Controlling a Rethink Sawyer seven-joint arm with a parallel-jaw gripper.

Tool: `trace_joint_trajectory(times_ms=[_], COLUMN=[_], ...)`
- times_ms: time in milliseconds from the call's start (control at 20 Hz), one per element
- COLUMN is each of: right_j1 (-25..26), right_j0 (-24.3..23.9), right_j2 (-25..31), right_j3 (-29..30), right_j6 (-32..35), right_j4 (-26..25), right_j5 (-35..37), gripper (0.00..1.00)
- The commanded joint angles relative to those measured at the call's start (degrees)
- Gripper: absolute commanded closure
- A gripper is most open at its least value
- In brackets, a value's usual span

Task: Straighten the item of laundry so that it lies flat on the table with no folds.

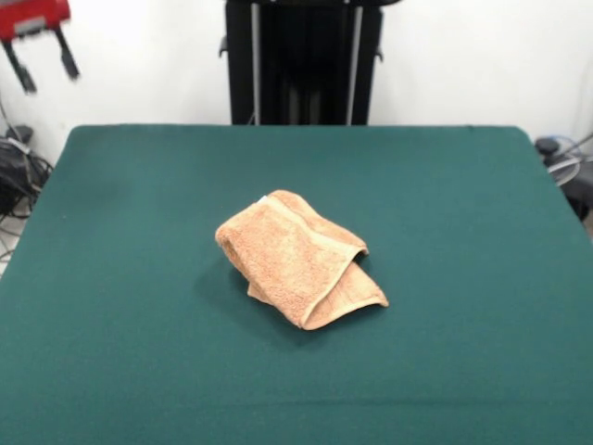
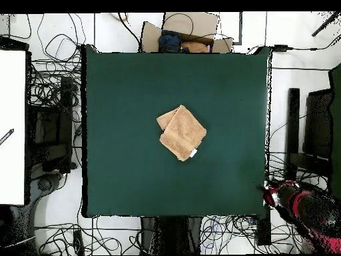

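Note:
The peach-orange towel [image 1: 296, 260] lies folded over on itself in layers near the middle of the dark green table [image 1: 139, 232]. One corner flap sticks out at its front right. In the overhead view the towel [image 2: 182, 132] is a tilted bundle on the table [image 2: 120, 100], with its white tag [image 2: 193, 153] at one corner. My gripper [image 1: 44, 67] hangs off the table at the top left of the front view, far from the towel. Its two black fingers are spread apart and hold nothing. My red arm [image 2: 300, 203] shows beyond the table's corner in the overhead view.
The black pedestal [image 1: 301, 60] stands behind the table's far edge. Cables [image 1: 14, 176] lie on the floor at both sides. An open cardboard box [image 2: 180, 37] with cloth in it sits beyond the table's edge. A white surface [image 2: 12, 127] stands off to the side.

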Motion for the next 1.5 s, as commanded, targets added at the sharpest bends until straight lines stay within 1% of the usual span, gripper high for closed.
trace_joint_trajectory(times_ms=[50, 200, 250, 350, 450, 500, 550, 600, 900, 1350, 1500], right_j1=[19.19, 24.27, 25.74, 27.99, 29.5, 28.24, 28.38, 27.2, 23.98, 17.23, 14.04], right_j0=[-1.12, -3.19, -2.87, -3.16, -4.54, -5.77, -6.18, -7.25, -8.89, -8.87, -9.0], right_j2=[-0.67, 0.27, -0.35, -0.87, -0.64, -0.13, 0.06, 0.48, 1.44, 1.97, 2.11], right_j3=[-5.84, -8.3, -9.82, -11.89, -12.47, -10.58, -10.6, -9.06, -5.62, 0.01, 2.63], right_j6=[9.57, 7.79, 7.92, 7.65, 7.12, 7.12, 7.09, 7.11, 8.57, 11.91, 13.01], right_j4=[-3.83, -4.03, -3.96, -3.96, -4.38, -4.99, -5.33, -5.89, -7.57, -8.53, -8.2], right_j5=[-8.41, -10.3, -10.09, -10.02, -10.35, -10.93, -11.01, -11.35, -12.14, -13.21, -12.97], gripper=[0.0, 0.0, 0.0, 0.0, 0.0, 0.0, 0.0, 0.0, 0.0, 0.0, 0.0])
